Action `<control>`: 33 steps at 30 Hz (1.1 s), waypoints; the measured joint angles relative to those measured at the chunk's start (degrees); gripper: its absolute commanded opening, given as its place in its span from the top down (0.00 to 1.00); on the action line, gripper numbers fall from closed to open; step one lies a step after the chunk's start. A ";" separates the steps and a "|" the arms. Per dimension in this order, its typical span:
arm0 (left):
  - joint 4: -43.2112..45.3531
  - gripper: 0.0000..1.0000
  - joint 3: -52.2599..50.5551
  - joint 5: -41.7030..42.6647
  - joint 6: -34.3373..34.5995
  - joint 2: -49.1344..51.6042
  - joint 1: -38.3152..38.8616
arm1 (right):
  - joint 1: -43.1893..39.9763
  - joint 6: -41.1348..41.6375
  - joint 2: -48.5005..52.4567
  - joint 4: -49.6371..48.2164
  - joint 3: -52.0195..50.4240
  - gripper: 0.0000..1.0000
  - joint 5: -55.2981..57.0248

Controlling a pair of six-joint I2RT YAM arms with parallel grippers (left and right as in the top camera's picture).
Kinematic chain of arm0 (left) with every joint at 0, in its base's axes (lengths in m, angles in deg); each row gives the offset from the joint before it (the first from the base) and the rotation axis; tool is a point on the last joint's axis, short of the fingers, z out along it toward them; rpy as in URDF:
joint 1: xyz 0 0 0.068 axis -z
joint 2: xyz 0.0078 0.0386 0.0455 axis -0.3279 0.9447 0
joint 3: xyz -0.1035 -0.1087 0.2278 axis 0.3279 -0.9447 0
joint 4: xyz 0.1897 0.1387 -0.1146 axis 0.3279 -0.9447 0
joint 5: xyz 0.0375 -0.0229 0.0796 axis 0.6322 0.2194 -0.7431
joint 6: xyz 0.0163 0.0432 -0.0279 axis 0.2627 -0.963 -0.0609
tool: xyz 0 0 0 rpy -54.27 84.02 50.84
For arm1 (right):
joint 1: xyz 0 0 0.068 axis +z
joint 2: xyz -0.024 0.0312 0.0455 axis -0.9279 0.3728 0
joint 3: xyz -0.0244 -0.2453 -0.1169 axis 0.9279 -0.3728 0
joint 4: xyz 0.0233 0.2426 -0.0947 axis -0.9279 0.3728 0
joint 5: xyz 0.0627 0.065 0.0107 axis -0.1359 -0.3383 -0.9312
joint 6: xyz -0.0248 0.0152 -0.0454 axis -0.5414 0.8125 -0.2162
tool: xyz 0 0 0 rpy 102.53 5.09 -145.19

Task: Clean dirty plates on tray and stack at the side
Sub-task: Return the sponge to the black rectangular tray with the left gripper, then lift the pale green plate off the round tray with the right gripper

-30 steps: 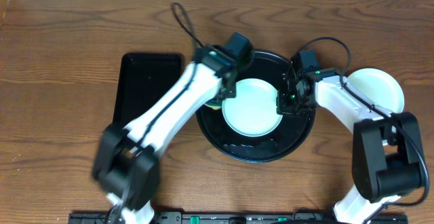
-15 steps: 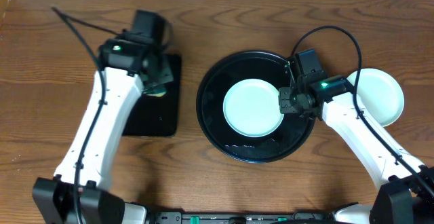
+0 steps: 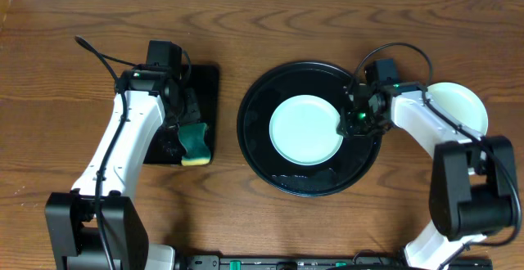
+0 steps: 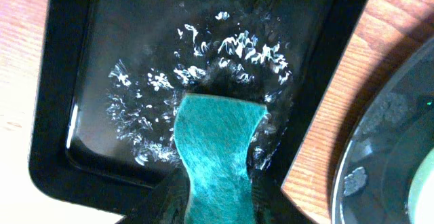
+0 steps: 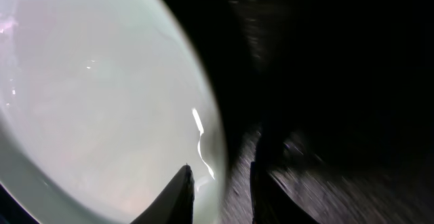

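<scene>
A wooden table (image 3: 74, 24) seen from above, with two white robot arms reaching in from the near edge. At the centre sits a large round black tray (image 3: 255, 98), and a pale green plate (image 3: 303, 131) lies flat in the middle of it, its face plain. The right claw (image 3: 354, 121) is at the plate's right edge; in the wrist view its two fingertips (image 5: 183, 191) stand either side of the rim with a narrow gap, one over the plate and one over the tray, and it cannot be told whether they pinch it. To the far right a second pale plate (image 3: 464, 100) rests on the bare table, well apart from the tray. On the left lies a smaller rectangular black tray (image 3: 206, 86), its floor flecked with white suds (image 4: 203, 51). The left claw (image 4: 217, 200) is opening above a green sponge (image 4: 217, 142) with a yellow edge, over the near part of that tray.
</scene>
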 measured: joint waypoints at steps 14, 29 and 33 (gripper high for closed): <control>-1.66 0.18 1.73 5.42 -0.26 -9.25 0.02 | 1.09 1.25 -0.90 -1.55 -0.13 0.99 3.08; -1.66 0.17 1.73 6.03 -0.26 -9.07 0.02 | 20.72 2.58 -21.97 4.28 -0.20 0.99 39.74; -1.66 0.17 1.73 6.19 -0.26 -9.07 0.02 | 25.18 2.58 -24.24 5.05 -0.20 0.99 47.93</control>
